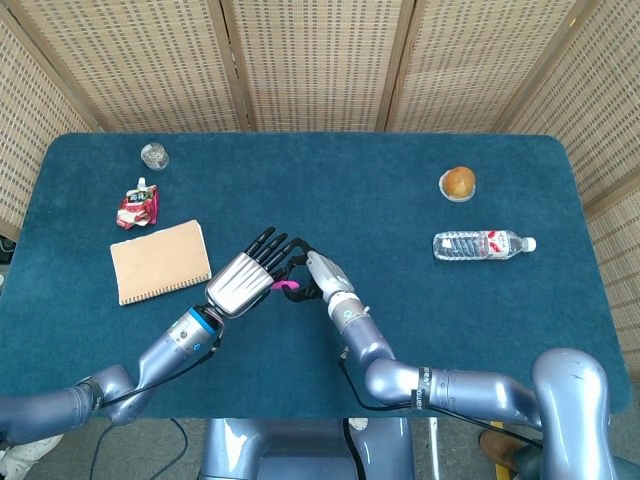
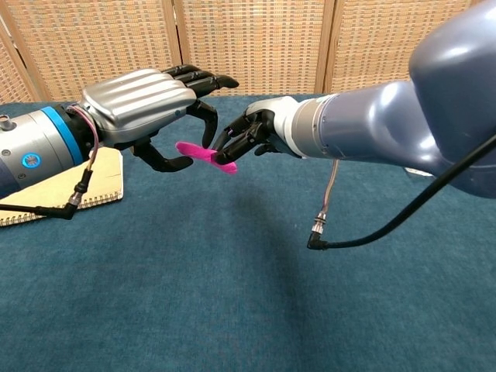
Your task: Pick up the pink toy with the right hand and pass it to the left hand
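Note:
The pink toy (image 2: 203,154), a thin magenta stick, hangs in the air above the table's middle; only its end (image 1: 287,286) shows in the head view. My right hand (image 2: 249,136) (image 1: 316,275) pinches its right end. My left hand (image 2: 151,106) (image 1: 250,275) sits just left of it with its fingers apart and arched over the toy's free end, thumb below. I cannot tell whether those fingers touch the toy.
On the blue table (image 1: 400,330) lie a tan notebook (image 1: 160,260) (image 2: 58,186), a red-white pouch (image 1: 137,207) and a small glass (image 1: 154,155) at the left. A bun (image 1: 458,183) and a lying water bottle (image 1: 483,244) are at the right.

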Robot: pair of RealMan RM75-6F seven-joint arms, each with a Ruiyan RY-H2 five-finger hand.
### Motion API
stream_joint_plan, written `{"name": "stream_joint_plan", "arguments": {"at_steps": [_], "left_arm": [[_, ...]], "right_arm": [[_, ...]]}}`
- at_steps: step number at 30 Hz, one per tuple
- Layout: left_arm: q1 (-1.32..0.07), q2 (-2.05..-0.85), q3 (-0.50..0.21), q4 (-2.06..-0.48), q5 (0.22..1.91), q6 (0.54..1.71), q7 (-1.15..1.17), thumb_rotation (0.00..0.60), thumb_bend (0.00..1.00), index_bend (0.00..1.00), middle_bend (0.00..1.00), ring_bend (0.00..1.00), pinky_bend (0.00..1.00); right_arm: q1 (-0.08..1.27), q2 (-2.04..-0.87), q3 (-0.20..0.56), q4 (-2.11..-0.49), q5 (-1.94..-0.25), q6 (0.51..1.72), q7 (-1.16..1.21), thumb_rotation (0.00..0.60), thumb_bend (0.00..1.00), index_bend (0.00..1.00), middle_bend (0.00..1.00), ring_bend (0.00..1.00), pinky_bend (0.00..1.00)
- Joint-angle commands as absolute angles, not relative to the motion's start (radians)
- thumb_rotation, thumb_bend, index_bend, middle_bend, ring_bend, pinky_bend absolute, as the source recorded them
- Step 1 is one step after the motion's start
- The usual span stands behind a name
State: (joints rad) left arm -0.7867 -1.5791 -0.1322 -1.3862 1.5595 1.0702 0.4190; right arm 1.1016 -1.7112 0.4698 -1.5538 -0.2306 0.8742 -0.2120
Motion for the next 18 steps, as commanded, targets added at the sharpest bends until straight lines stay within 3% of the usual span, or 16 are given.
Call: {"name": "stream_joint_plan", "arguments": {"at_steps": [1,18], "left_arm": [[-0.788,-1.584,-0.132,-1.38,1.562,1.077,0.421,0.6,0.37,0.51,0.0,0.0,0.0],[-0.801,-1.606,-0.137,-1.363,1.539,1.072,0.443,0.6,0.37,0.51,0.0,0.0,0.0]], "right_arm": [[1.101,-1.71,0.469,-1.553,-0.231,0.874,-0.21,0.6,0.58,0.66,0.11,0.0,0.0],[1.1,-1.703,0.46,-1.555,-0.233,0.864,-0.195,0.6,0.58,0.66,0.12,0.0,0.0]]}}
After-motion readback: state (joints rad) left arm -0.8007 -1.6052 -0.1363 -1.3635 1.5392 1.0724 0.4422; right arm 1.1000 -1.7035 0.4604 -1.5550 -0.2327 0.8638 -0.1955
